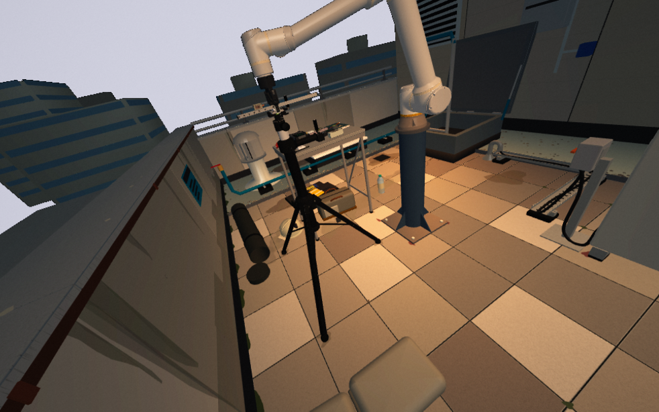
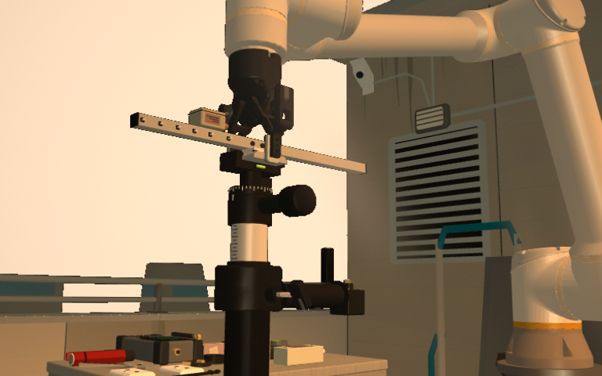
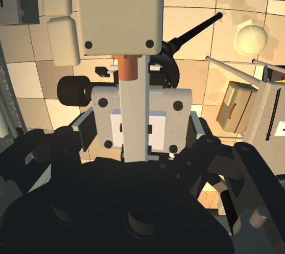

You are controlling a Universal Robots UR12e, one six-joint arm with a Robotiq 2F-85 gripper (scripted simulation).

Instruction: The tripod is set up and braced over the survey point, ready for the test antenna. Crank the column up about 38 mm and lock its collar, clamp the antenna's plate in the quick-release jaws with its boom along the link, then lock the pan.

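The antenna's plate (image 3: 142, 119) sits on the quick-release head (image 2: 250, 163) at the top of the tripod (image 1: 306, 205), with its long boom (image 2: 248, 140) running across the head. The antenna is gripped at its plate by my gripper (image 3: 141, 131), which comes straight down onto it from above. A small box (image 2: 207, 117) rides on the boom's left half. Below the head the round pan knob (image 2: 297, 200) sticks out to the right, the pale column (image 2: 248, 241) shows above the collar (image 2: 247, 289), and the crank (image 2: 325, 291) reaches right.
Behind the tripod a grey work table (image 1: 329, 138) carries instruments and a red torch (image 2: 99, 357). The arm's dark pedestal (image 1: 413, 174) stands right of it. A parapet wall (image 1: 117, 256) runs along the left, with a black tube (image 1: 250, 233) at its foot.
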